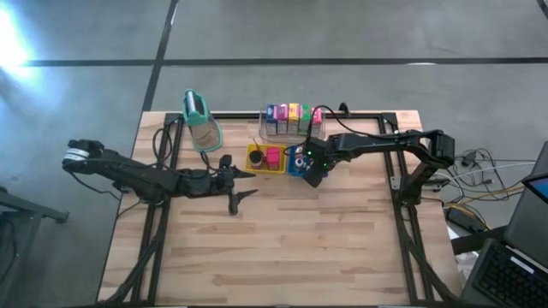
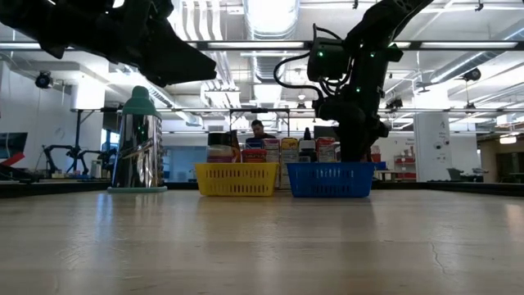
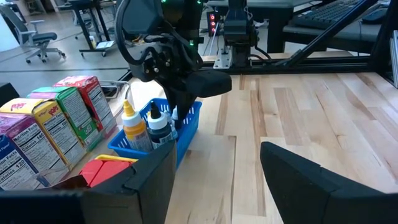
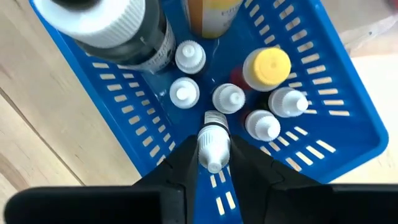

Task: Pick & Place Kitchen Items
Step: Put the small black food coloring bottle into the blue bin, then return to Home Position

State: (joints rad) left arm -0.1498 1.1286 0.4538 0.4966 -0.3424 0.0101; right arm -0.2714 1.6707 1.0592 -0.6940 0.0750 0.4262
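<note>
A blue basket [image 1: 296, 162] holds several small white-capped bottles [image 4: 230, 98] and a yellow-capped one [image 4: 266, 67]. My right gripper [image 1: 314, 175] stands over it, shut on one small white-capped bottle [image 4: 213, 146]. A yellow basket [image 1: 257, 159] beside it holds a red block [image 3: 106, 169] and a pink piece [image 1: 273, 156]. Colourful cartons [image 1: 291, 114] stand in a clear bin at the far edge. My left gripper [image 1: 247, 185] hangs open and empty above the table, just near of the yellow basket. My right gripper pinches the small bottle at its white cap end [image 4: 214, 155] between its two fingers, coming from above and pointing down into the blue basket. The bottle stands roughly along the fingers, its other end [image 4: 215, 119] among the other bottles. Whether that end rests on the basket floor I cannot tell.
A tall container with a teal top [image 1: 199, 120] stands at the far left. A large dark bottle with a white cap [image 4: 118, 31] and an orange bottle [image 4: 211, 14] stand in the blue basket's left end. Bare wooden tabletop [image 1: 282, 248] lies toward the near edge.
</note>
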